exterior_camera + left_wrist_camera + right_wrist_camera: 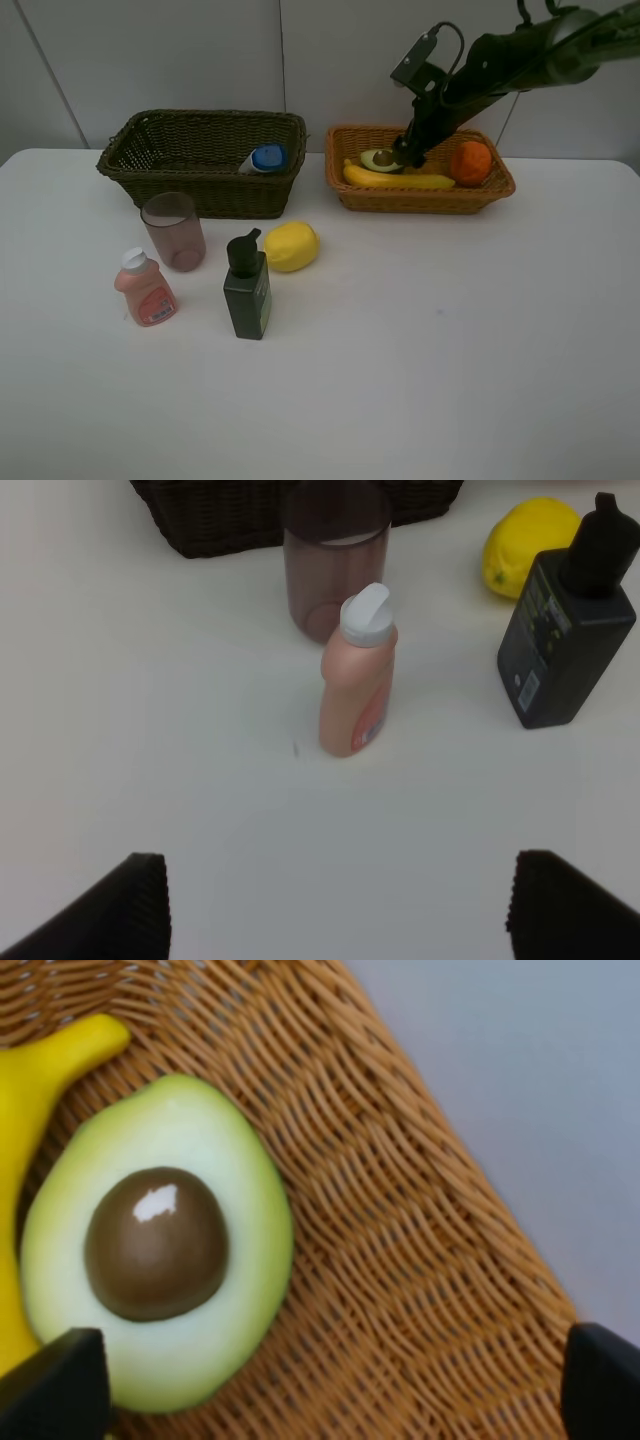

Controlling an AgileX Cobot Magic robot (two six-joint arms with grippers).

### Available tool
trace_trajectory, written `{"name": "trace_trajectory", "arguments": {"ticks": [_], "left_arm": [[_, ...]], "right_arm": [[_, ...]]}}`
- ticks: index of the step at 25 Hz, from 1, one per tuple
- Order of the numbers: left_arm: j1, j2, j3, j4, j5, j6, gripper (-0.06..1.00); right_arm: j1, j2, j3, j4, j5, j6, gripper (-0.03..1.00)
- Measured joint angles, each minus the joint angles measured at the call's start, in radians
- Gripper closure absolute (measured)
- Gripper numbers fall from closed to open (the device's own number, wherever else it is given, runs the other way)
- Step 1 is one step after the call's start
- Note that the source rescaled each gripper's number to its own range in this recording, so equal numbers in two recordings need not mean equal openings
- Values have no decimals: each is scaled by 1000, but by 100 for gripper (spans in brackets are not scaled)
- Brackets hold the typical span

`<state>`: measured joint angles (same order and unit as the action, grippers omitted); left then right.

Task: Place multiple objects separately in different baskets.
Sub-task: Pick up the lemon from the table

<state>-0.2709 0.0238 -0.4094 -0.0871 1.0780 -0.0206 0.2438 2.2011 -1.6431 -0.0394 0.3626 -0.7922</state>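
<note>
Right gripper (328, 1382): I see its fingers spread wide, low over the light basket (420, 200), gripping nothing. One fingertip sits at the avocado's rim; I cannot tell if it touches.
Avocado (160, 1250): lies cut face up, pit showing, in the left end of the light basket, against the banana (400, 180).
Banana: lies along that basket's near wall.
Orange (471, 162): in the right end of the same basket.
Light basket: at the far edge of the table (450, 350), right of the middle.
Dark basket (200, 195): at the far edge, left of the middle, holding the capped bottle (263, 159) on its side in the right end.
Left gripper (338, 908): fingers spread, nothing between them, over bare table with the pink bottle (355, 685) ahead.
Pink bottle: upright, nearest the table's left edge.
Cup (175, 232): upright, between the pink bottle and the dark basket.
Pump bottle (247, 290): upright, right of the pink bottle.
Lemon (291, 246): just beyond the pump bottle, near the dark basket's right corner.
</note>
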Motion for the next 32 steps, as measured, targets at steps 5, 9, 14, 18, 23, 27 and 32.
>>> {"name": "trace_trajectory", "arguments": {"ticks": [5,9,14,18,23,27,32], "left_arm": [[0,0,0,0,0,0,4],[0,0,0,0,0,0,4],[0,0,0,0,0,0,4],[0,0,0,0,0,0,4],[0,0,0,0,0,0,4],[0,0,0,0,0,0,4],[0,0,0,0,0,0,4]], "right_arm": [[0,-15,0,2,27,1,5],[0,-52,0,2,35,22,5],[0,-93,0,5,83,37,5],[3,-125,1,7,127,101,5],[26,-190,32,8,151,336,5],[47,-254,99,8,158,521,5],[85,-335,198,6,161,669,5]]}}
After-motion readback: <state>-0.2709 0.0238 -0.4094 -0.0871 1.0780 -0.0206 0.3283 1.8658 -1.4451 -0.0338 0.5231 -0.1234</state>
